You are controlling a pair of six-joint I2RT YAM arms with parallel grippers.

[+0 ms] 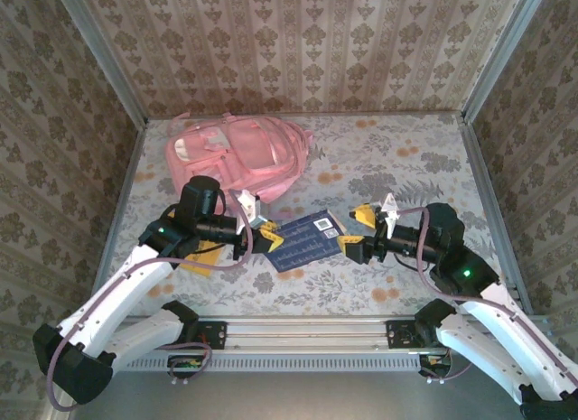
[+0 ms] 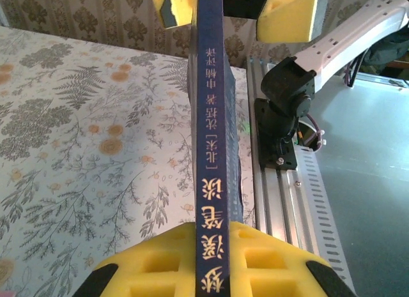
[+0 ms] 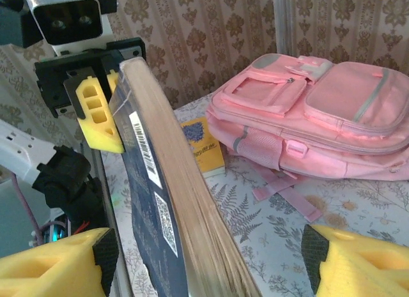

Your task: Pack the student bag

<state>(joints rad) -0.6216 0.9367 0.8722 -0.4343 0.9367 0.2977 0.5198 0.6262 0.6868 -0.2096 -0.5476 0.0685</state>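
Observation:
The pink student bag (image 1: 237,154) lies flat at the far left of the table, its front pockets facing up (image 3: 319,112). My left gripper (image 1: 260,226) is shut on a dark blue book (image 1: 307,239). Its yellow pads clamp the spine with gold lettering (image 2: 214,182). The book is held in the air between the two arms, with its page edge showing (image 3: 192,201). My right gripper (image 1: 355,230) is open at the book's other end. Its yellow fingers (image 3: 57,265) stand wide on either side of the book without touching it.
A yellow book (image 3: 203,145) lies on the floral tablecloth just in front of the bag, partly under my left arm (image 1: 203,253). The aluminium rail (image 2: 287,201) runs along the near edge. Patterned walls close in the table on three sides.

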